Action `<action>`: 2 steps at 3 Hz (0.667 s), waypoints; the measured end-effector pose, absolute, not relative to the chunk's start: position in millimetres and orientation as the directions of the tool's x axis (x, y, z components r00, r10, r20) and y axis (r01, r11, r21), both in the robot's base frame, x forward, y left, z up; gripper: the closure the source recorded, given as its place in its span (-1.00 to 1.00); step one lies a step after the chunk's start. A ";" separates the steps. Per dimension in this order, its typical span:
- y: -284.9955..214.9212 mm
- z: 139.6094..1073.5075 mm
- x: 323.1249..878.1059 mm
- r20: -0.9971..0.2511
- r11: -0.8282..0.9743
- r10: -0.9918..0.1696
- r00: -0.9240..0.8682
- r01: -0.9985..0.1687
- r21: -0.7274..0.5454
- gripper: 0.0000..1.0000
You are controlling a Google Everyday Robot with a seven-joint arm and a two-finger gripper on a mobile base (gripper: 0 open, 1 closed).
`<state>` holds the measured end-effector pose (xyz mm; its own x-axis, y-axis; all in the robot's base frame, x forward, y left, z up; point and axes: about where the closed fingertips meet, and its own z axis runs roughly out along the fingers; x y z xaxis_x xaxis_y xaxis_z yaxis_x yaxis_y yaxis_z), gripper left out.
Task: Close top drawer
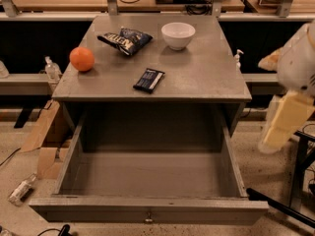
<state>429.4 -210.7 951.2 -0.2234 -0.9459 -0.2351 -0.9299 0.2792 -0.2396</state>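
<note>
The top drawer (147, 210) is pulled far out of the grey metal cabinet (216, 77). It is deep, grey and empty inside, and its flat front panel with a small central knob (148, 217) faces me at the bottom of the view. My white and cream arm comes in at the right edge. My gripper (275, 136) hangs at its lower end, to the right of the drawer's right wall and apart from it, holding nothing that I can see.
On the cabinet top lie an orange (81, 58), a chip bag (124, 40), a white bowl (177, 35) and a dark snack bar (148, 79). Cardboard (42, 132) and a bottle (21, 189) lie on the floor at left. A black bar (283, 208) lies at right.
</note>
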 end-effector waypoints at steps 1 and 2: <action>-193.0 922.1 396.2 -0.322 0.289 -0.925 -0.199 -0.921 -0.260 -0.67; -184.8 882.2 362.0 -0.387 0.321 -0.901 -0.195 -0.900 -0.294 -0.17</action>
